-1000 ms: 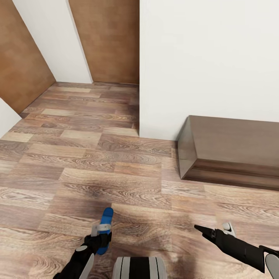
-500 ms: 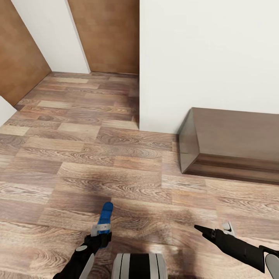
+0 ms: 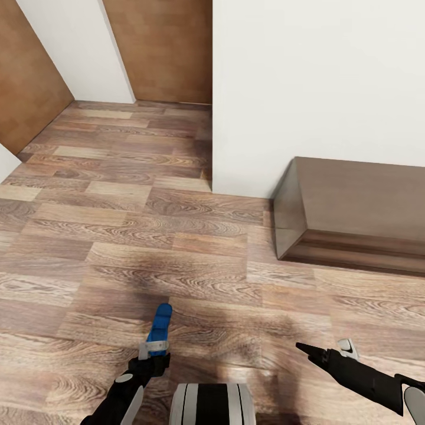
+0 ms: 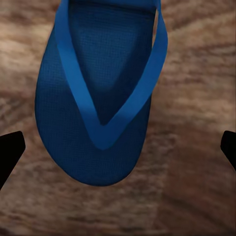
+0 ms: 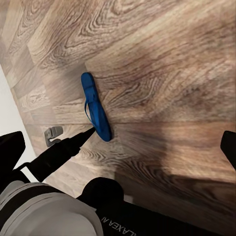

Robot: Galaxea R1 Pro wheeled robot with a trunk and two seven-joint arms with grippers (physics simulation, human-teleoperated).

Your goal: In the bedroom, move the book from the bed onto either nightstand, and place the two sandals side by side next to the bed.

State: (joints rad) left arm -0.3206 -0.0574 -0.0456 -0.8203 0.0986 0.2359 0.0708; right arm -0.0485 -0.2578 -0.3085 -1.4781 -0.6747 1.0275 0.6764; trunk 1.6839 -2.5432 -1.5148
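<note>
One bright blue sandal (image 3: 159, 324) lies on the wood-plank floor (image 3: 177, 236), just ahead of my base. My left gripper (image 3: 154, 354) hangs open right over its near end. In the left wrist view the sandal (image 4: 101, 93) sits close beneath the gripper (image 4: 118, 147), whose black fingertips (image 4: 10, 150) stand wide apart and clear of it. From the right wrist I see the same sandal (image 5: 96, 113) flat on the planks. My right gripper (image 3: 324, 349) is open and empty over bare floor, as the right wrist view (image 5: 119, 147) also shows. Book, bed and nightstand are out of view.
A long low dark brown cabinet (image 3: 354, 212) stands against the white wall (image 3: 307, 88) at the right. The wall's corner juts toward me. Brown panels (image 3: 165, 53) close off the passage at the back left. My base (image 3: 212, 404) is at the bottom.
Floor, cabinet and sandal have slid up the picture together, so the camera has moved. Both grippers keep their places in the picture and stay open.
</note>
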